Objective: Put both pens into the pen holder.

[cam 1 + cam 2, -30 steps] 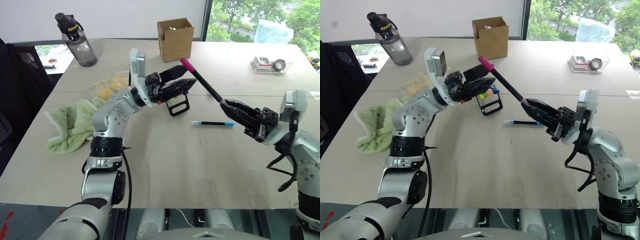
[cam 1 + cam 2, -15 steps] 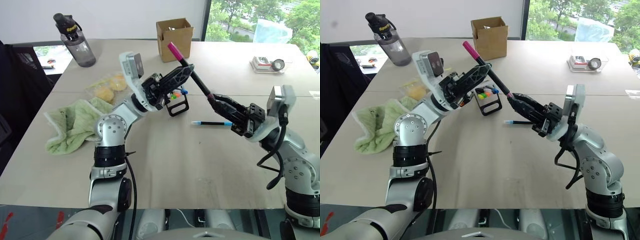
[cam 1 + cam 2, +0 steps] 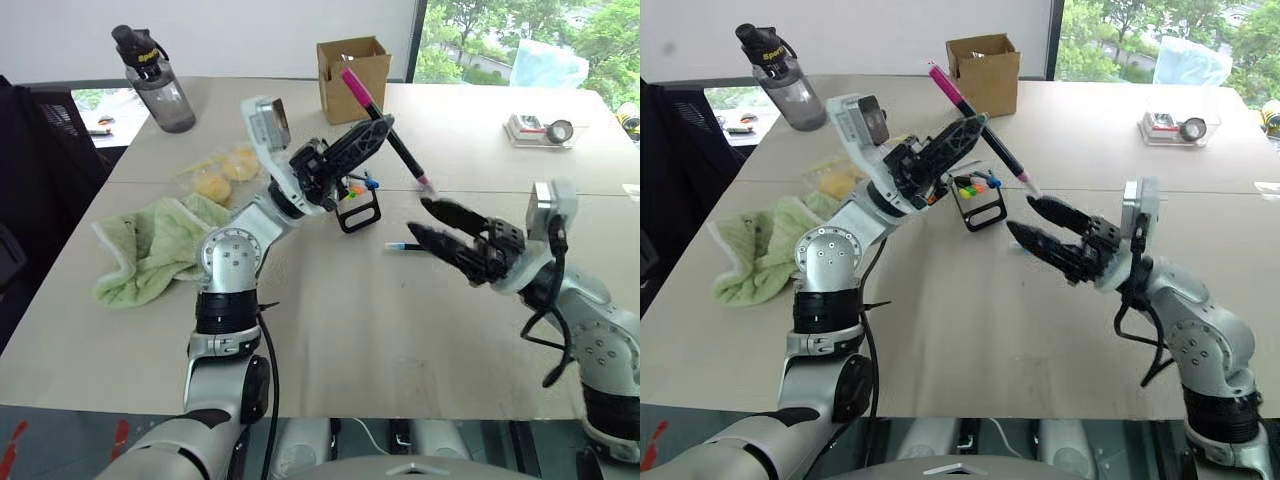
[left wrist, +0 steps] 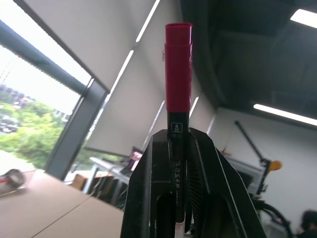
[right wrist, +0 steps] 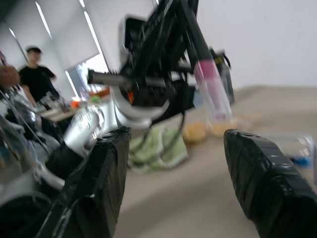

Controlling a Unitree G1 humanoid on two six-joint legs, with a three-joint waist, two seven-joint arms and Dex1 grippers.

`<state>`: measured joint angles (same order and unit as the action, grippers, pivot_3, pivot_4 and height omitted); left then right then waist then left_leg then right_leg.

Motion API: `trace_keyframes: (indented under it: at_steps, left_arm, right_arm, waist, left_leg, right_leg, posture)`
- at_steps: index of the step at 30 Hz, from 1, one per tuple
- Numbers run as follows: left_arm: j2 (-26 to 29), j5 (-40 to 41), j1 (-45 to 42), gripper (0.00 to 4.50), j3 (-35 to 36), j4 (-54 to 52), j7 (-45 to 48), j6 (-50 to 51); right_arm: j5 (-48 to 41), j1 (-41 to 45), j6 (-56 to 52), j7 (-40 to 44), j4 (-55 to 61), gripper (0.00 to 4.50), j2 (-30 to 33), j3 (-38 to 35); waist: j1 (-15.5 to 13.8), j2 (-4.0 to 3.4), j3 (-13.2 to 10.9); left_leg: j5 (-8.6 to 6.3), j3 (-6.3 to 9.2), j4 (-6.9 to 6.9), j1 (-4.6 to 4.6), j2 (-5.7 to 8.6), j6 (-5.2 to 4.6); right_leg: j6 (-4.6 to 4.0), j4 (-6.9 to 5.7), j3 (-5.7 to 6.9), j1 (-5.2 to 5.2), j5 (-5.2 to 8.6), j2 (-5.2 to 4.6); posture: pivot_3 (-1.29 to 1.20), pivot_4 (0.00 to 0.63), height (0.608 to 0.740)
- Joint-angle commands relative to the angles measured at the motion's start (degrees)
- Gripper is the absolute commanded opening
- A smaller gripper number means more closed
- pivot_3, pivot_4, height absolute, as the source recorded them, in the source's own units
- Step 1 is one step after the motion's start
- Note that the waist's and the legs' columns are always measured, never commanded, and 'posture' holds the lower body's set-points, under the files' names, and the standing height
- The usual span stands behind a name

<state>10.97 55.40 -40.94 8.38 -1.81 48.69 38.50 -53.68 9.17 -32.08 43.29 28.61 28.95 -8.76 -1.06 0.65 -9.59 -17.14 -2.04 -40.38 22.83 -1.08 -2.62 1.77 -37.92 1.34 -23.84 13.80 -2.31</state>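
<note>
We have the thin black pen with magenta ends (image 3: 380, 112) pinched just below its upper magenta end in our left gripper (image 3: 362, 140), slanting across the upper middle of the frame, so it can be tipped into the small clear-sided, black-framed pen holder (image 3: 358, 205) just below it. Our right gripper (image 3: 428, 222), at centre right, has its fingers spread and empty, the pen's lower end just above them. The second black pen with light blue ends (image 3: 408, 246) lies on the pale table (image 3: 330, 330) just beside that gripper.
</note>
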Motion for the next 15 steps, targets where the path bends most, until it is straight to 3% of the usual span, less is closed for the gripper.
trace_keyframes:
  at_steps: [1,3,6,15]
  left_arm:
    - [0.94,-6.6,-2.21,0.0,-1.94,-3.01,-2.34,-5.21]
    - [1.92,-13.06,-2.71,0.0,-3.43,-2.64,-4.14,-10.12]
    - [3.9,-28.73,-3.7,0.0,-6.28,0.8,-7.99,-26.13]
    - [8.82,-59.21,2.56,0.0,-18.26,2.98,-15.31,-51.89]
  right_arm:
    - [5.14,-4.67,6.52,4.65,-1.72,2.95,4.23,-6.91]
    - [8.68,-8.91,10.26,7.6,-3.34,2.95,6.58,-9.61]
    - [10.77,-15.11,14.57,10.77,-3.95,2.95,8.08,-13.91]
    - [9.33,-23.15,16.57,9.53,-0.53,2.95,7.34,-22.62]
  waist:
    - [0.12,0.0,0.0]
    - [0.14,0.01,0.0]
    - [0.13,0.0,0.0]
    - [0.09,-0.04,0.03]
  left_leg:
    - [-0.03,-0.01,0.0,0.0,0.02,-0.05]
    - [-0.04,-0.03,0.0,-0.02,0.07,-0.07]
    - [-0.09,-0.01,0.05,-0.12,0.05,-0.16]
    - [-0.16,-0.03,0.1,-0.3,0.03,-0.26]
  right_leg:
    - [0.0,0.02,-0.01,0.01,0.0,-0.02]
    - [0.0,0.04,-0.05,0.03,0.0,-0.04]
    - [0.01,0.03,-0.07,0.07,0.0,0.0]
    - [0.0,0.0,-0.36,0.1,0.0,0.08]
  posture:
    - [0.0,0.15,0.736]
    - [0.0,0.15,0.736]
    - [0.0,0.15,0.736]
    - [0.0,0.15,0.736]
